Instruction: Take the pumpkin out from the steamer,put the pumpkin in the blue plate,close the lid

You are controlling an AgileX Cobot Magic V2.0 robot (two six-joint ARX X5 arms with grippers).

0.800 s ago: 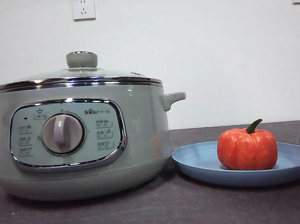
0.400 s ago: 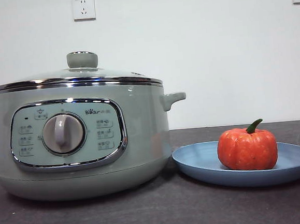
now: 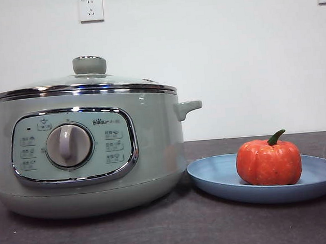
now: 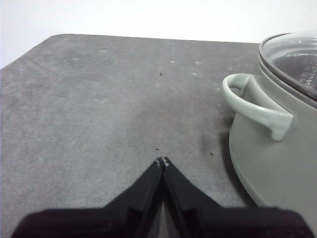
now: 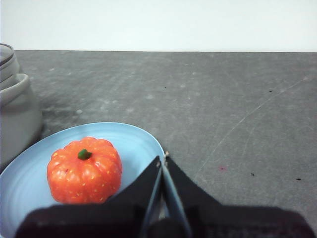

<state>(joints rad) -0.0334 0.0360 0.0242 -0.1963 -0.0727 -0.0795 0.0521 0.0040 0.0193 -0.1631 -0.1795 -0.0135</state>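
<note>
The sage-green steamer stands at the left of the front view with its lid seated on the chrome rim. To its right, the orange pumpkin rests upright on the blue plate. My left gripper is shut and empty over bare table, beside the steamer's side handle. Near the plate's rim, my right gripper is also shut and empty, apart from the pumpkin. Neither arm shows in the front view.
The dark grey tabletop extends past the steamer's handle side, and more of it lies beyond the plate. A white wall with two outlets stands behind.
</note>
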